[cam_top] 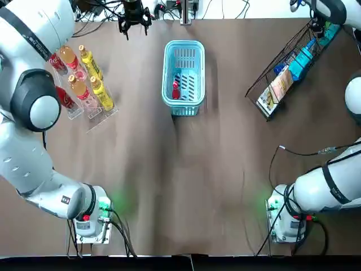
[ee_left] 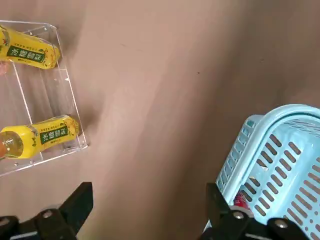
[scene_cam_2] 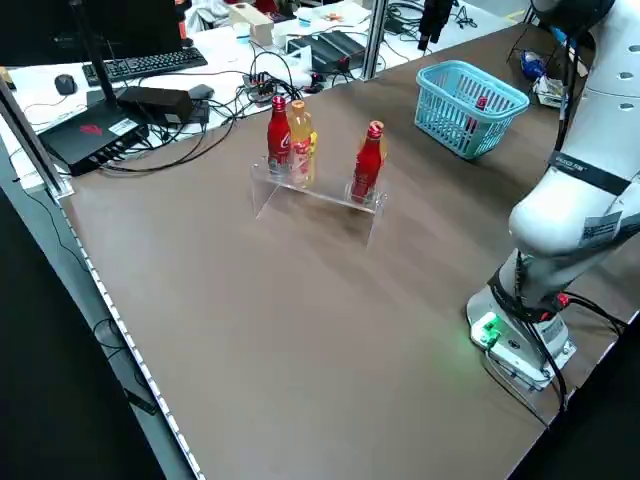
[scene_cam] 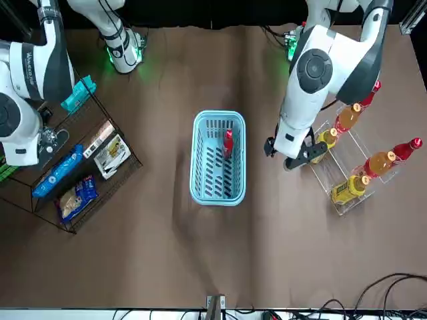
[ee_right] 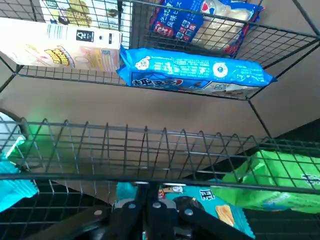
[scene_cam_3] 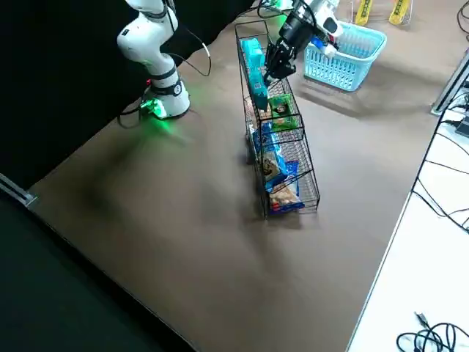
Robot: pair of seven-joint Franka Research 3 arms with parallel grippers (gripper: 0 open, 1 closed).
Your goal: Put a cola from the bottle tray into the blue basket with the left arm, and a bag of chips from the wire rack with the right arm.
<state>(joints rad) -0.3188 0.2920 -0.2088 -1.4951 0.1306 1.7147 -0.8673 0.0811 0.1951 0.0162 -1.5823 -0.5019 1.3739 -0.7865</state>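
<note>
A blue basket (cam_top: 183, 44) sits at the far middle of a brown table. A red cola (cam_top: 176, 89) lies inside it, so the left arm's half of the job looks done. The bottle tray (cam_top: 100, 119), a clear stand, is at the far left and holds two more colas plus yellow and orange drinks (cam_top: 90, 72). The left gripper (ee_left: 148, 202) hangs over bare table between the tray and the basket. Its fingers are spread wide and hold nothing, which fits a bottle let go.

The wire rack (ee_right: 100, 135) stands at the far right with snack bags on its tiers. The right gripper (ee_right: 150, 207) reaches into the rack's far end from above. Its fingers are drawn tight together and appear to pinch the top edge of a teal bag of chips (scene_cam_3: 253, 62). That bag stands upright inside the rack, not yet lifted clear. A grip on the top edge probably lets the bag slide straight up between the wires. From there it would have to travel left to the basket.
</note>
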